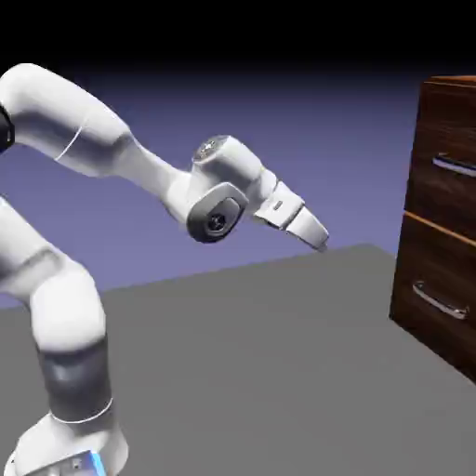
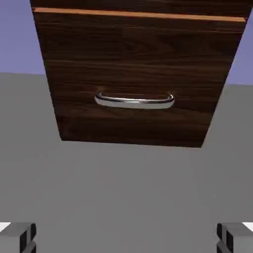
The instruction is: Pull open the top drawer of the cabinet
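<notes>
Jaws spread wide, empty, gripper (image 1: 319, 238) mid-frame over bare grey counter (image 1: 279, 372). Cabinet (image 1: 444, 279) at right edge, well apart; top drawer (image 1: 446, 167) shut, upper right, handle untouched.

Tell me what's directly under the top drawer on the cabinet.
Under the top drawer sits a second drawer front with its own silver bar handle, reaching down to the grey table. Both are shut, so their insides are hidden. The gripper hangs open, well short.
</notes>
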Controlling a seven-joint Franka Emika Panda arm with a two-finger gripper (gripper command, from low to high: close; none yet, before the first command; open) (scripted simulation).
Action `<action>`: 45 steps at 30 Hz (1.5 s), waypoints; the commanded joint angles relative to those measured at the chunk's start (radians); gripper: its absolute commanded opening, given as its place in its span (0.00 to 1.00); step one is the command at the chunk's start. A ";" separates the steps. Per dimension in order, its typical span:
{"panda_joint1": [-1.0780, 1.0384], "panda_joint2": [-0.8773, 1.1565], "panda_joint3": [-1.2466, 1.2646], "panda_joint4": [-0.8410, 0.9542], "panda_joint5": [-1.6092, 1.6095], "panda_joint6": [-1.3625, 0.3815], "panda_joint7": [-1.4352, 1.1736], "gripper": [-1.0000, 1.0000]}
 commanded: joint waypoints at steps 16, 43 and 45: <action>-0.534 -0.040 0.463 0.309 0.696 -0.071 -0.118 1.00; -1.434 -0.108 1.245 0.831 1.870 -0.192 -0.318 1.00; -1.501 -0.114 1.303 0.869 1.957 -0.201 -0.333 1.00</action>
